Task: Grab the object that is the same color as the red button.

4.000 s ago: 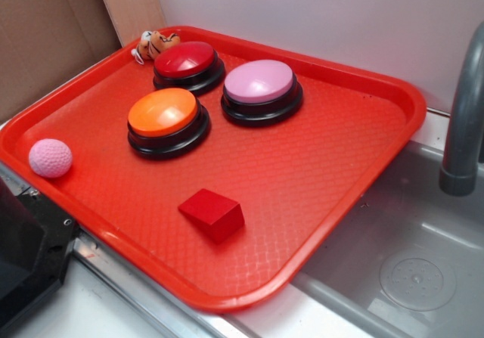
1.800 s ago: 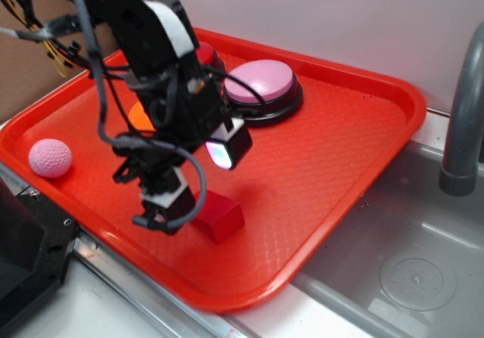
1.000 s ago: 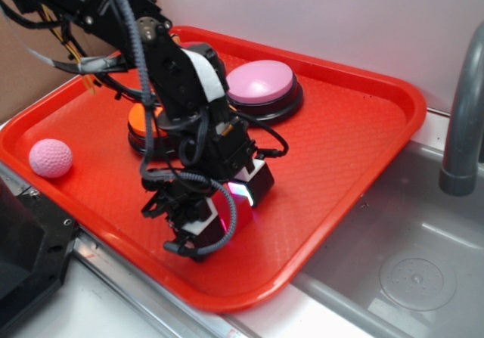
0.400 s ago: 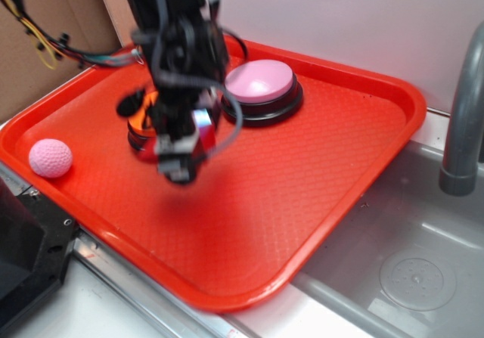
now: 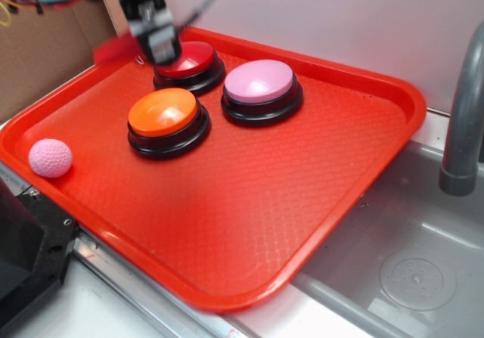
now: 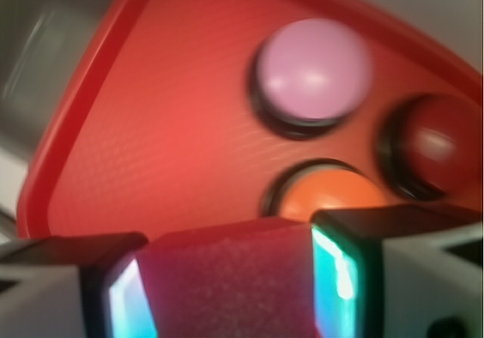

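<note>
Red tray (image 5: 355,137) (textured) carries three buttons (image 5: 168,119) and pink ball (image 5: 50,157).

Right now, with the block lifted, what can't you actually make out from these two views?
- Exterior: the gripper is motion-blurred and cut off by the top edge; the red wedge block is only a smear.
- Exterior: the small toy behind the red button is hidden by the gripper.
- Wrist: the block fills the gap between the fingers, but its lower part is cut off by the bottom edge.
- Wrist: the pink ball is out of frame; everything is soft.

Blurred pincer (image 5: 147,32) holds red block (image 5: 113,49) above tray (image 5: 249,202).
</note>
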You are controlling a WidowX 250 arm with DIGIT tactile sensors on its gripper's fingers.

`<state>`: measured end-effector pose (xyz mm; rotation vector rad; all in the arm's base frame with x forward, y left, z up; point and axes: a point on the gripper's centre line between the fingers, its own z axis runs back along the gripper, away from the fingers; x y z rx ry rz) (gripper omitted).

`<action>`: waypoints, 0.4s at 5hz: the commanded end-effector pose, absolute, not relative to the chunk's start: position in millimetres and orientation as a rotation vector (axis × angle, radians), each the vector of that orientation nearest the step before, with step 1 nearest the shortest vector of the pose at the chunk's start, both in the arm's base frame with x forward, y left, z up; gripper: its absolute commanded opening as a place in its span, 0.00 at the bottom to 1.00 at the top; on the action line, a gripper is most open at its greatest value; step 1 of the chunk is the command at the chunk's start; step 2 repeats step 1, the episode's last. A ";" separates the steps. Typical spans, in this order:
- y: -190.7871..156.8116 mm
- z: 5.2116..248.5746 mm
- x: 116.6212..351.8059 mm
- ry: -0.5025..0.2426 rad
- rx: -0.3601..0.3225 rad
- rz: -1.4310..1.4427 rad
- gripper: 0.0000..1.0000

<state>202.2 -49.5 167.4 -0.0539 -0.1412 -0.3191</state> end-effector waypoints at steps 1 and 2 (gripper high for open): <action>-46.2 214.4 196.9 -0.222 -0.005 0.014 0.00; -46.2 214.4 196.9 -0.222 -0.005 0.014 0.00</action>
